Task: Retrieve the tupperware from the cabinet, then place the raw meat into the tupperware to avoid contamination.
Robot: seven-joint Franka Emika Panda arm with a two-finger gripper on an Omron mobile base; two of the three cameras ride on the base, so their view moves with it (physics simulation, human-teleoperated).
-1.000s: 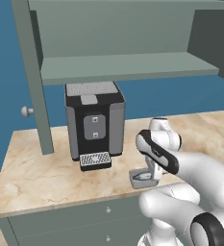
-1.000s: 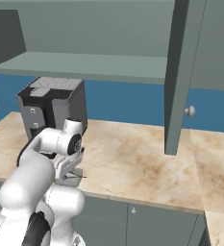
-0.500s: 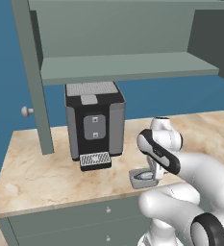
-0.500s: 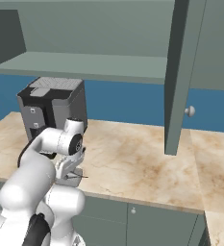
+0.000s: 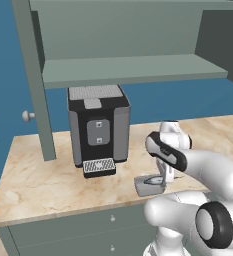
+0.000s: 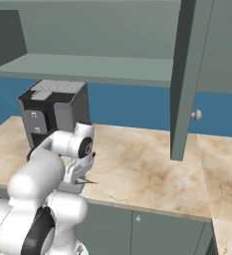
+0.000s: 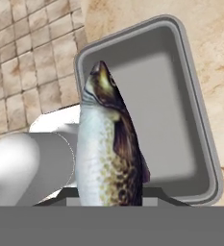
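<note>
The tupperware (image 5: pixel 149 186) is a shallow grey container sitting on the marble counter (image 5: pixel 43 180) close to its front edge. My gripper (image 5: pixel 164 176) hangs just above it and is shut on the raw meat (image 7: pixel 106 153), a small speckled fish with a pale belly. In the hand view the fish points head-first over the left half of the empty tupperware (image 7: pixel 180 110). The fish's thin tail (image 6: pixel 90 182) pokes out beside the hand in the right base view. The cabinet (image 5: pixel 128 70) stands open overhead with a bare shelf.
A black and silver coffee machine (image 5: pixel 98 125) with a grated drip tray (image 5: pixel 99 166) stands to the left of the tupperware. An open cabinet door (image 5: pixel 35 75) hangs at the left, another door (image 6: pixel 184 74) at the right. Drawer fronts (image 5: pixel 88 225) run below the counter.
</note>
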